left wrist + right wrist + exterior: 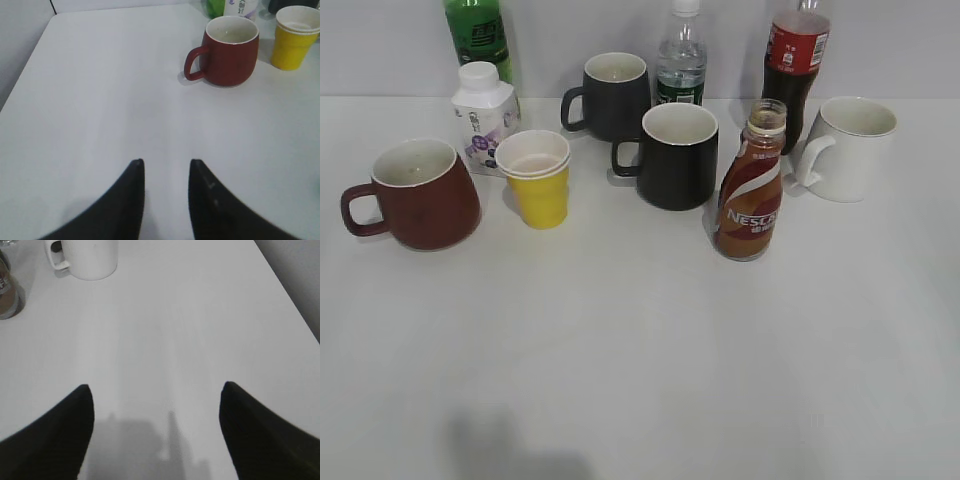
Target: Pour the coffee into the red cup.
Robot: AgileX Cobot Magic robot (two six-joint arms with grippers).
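The coffee bottle (750,195), brown with a red-and-white NESCAFE label and no cap, stands upright right of centre. Its lower part shows at the left edge of the right wrist view (9,295). The red cup (420,193), maroon with a pale inside and handle to the left, stands at the left; it also shows in the left wrist view (227,50). My left gripper (166,162) is open and empty above bare table, well short of the red cup. My right gripper (157,387) is wide open and empty above bare table. Neither gripper shows in the exterior view.
Two black mugs (677,155) (610,95), stacked yellow paper cups (537,180), a white mug (850,147), a white milk carton (483,115), and green (478,35), clear (681,60) and cola (796,60) bottles stand behind. Table edges show in the left wrist (25,65) and right wrist views (290,290).
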